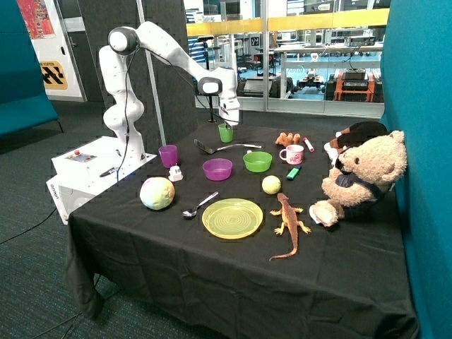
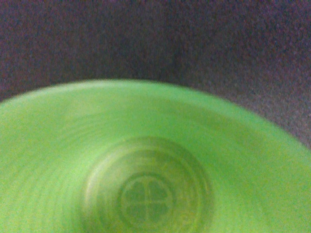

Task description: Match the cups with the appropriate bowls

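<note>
Outside view: jaws at the green cup [image 1: 225, 132], at the bench's [image 1: 212, 275] far edge, 10 o'clock of the green bowl [image 1: 257, 161]; their opening cannot be told. Wrist view looks into the green cup, so an unsure hold might tip it at the edge.

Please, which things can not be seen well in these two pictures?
- End effector at the green cup: outside view too small to show any grip; the wrist view shows no fingers.
- Wrist view: the green cup fills the lower part of the frame, its rim cut off by the edges.
- Black tablecloth hides everything beneath the table.

Robotics lab: glass-walled workbenches [image 1: 332, 70] behind.
</note>
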Robot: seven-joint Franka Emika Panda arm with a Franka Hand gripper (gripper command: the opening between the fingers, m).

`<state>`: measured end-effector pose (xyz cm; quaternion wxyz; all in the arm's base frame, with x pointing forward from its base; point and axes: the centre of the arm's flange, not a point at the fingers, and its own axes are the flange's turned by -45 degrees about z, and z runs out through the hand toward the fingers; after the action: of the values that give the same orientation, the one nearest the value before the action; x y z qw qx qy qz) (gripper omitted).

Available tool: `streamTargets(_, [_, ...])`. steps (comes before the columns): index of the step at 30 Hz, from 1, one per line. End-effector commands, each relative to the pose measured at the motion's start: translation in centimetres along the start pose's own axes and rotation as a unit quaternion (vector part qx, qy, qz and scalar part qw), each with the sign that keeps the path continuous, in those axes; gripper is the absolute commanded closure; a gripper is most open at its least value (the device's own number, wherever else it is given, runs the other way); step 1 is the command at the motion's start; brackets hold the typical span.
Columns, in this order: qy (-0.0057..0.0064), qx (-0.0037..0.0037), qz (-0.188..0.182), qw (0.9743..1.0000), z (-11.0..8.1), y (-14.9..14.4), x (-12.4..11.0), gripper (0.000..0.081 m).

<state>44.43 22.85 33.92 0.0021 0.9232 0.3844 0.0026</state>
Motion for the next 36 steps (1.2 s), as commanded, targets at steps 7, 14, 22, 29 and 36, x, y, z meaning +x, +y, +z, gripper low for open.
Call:
streamTargets(7, [-0.0016, 0.00297, 0.0, 1.0, 0.2, 0.5, -0.4, 0.0808])
streamTargets(14, [-0.0016, 0.00298, -0.003, 1.0, 0.5, -0.1, -0.5, 0.0808])
streamTargets(22, [-0.0015, 0.00299, -0.011, 0.9999, 0.6, -1.3, -0.3, 0.0808])
streamTargets(29, [-0.0015, 0.00299, -0.011, 0.9999, 0.3, -2.0, 0.1, 0.0808])
streamTargets(36, [-0.0016, 0.00297, -0.001, 1.0, 0.2, -1.7, -0.2, 0.0808])
